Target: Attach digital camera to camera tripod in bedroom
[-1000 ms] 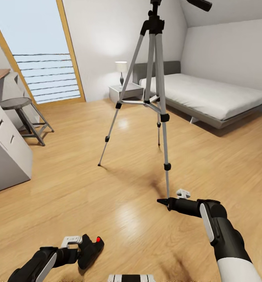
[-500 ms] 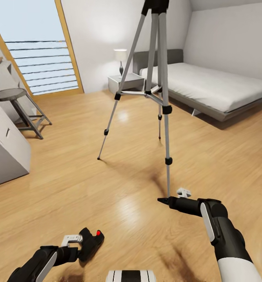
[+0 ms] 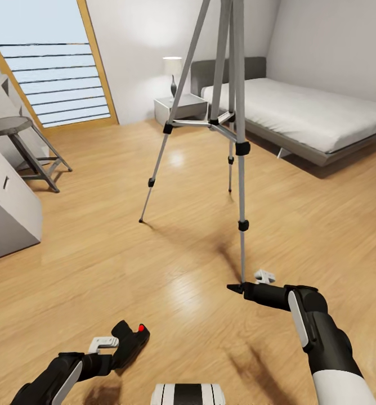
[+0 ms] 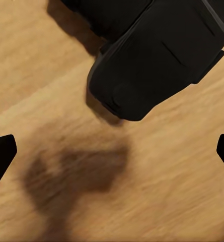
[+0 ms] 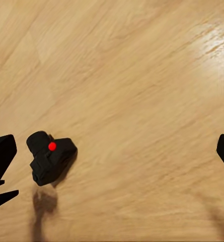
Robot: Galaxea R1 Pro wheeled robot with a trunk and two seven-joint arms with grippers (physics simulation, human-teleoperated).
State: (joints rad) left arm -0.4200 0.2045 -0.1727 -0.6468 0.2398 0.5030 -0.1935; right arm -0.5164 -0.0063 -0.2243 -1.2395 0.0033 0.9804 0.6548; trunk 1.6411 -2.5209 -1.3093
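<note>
The digital camera, black with a red button, lies on the wood floor with my left gripper open near it. The left wrist view has the camera's body above the gripper's blurred shadow. Seen from the right wrist, the camera rests on the floor. The camera tripod stands ahead on silver legs, its top cut off by the picture's edge. My right gripper hovers right beside the tripod's nearest foot, fingers wide apart, holding nothing.
A grey low bed lies at the back right, with a nightstand and a lamp beside it. A grey stool and a white cabinet stand at the left, under a tall window.
The whole view has moved closer to the tripod and tipped down, so its pan head has left the top edge. Both arms keep their pose, and the camera stays on the floor.
</note>
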